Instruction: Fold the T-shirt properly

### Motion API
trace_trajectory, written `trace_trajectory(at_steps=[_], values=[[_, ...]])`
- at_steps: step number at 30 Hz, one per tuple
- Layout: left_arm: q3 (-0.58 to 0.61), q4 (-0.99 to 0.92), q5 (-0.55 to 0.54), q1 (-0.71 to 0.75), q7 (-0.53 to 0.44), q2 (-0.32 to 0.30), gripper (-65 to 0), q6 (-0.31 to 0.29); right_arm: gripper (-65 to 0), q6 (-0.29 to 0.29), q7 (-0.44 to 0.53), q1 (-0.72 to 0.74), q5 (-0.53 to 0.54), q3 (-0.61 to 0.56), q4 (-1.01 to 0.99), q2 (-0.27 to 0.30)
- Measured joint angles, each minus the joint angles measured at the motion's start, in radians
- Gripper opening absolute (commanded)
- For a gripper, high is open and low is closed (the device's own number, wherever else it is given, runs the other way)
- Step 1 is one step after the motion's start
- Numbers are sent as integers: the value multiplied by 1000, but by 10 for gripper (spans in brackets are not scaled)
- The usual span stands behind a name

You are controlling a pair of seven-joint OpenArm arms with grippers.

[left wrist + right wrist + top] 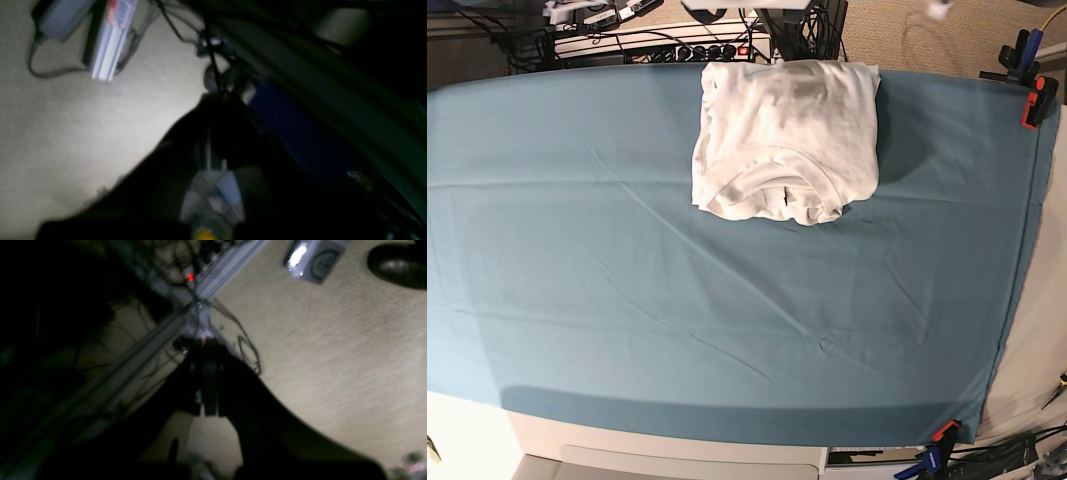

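The white T-shirt [787, 135] lies folded into a rough square at the far middle of the table, on the teal table cloth [677, 320], neck opening toward the front. Only the blurred tips of both grippers show at the top edge of the base view. In the left wrist view my left gripper [218, 100] is a dark blurred shape, its jaws tapering together to one point over beige carpet [83, 116]. In the right wrist view my right gripper [204, 350] has its jaws pressed together, empty, over carpet [317, 356]. The shirt shows in neither wrist view.
Orange clamps [1034, 108] [944, 431] pin the cloth at the right edge. A power strip and cables [677, 45] lie behind the table. An aluminium frame bar [133, 356] and loose cables [248, 350] sit below the right gripper.
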Motion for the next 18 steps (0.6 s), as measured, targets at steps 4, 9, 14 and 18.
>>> trace_trajectory(at_steps=[4,9,14,18], values=[[134,-66,351,-109,-263,71,-650,178,-650,-151,162,117,-104,2,-164,-31],[322,-99,676,-183,-434,126,-650,478,-650,-257,282,186,-424,-61,-174,-58],[440,-106,743,-201,-438,153,-650,680,-650,-387,320,196,-661,-259,-171,-61],[450,-106,700,-199,-448,159,-650,690,-650,-408,308,197,-724,-359,-171,-62]])
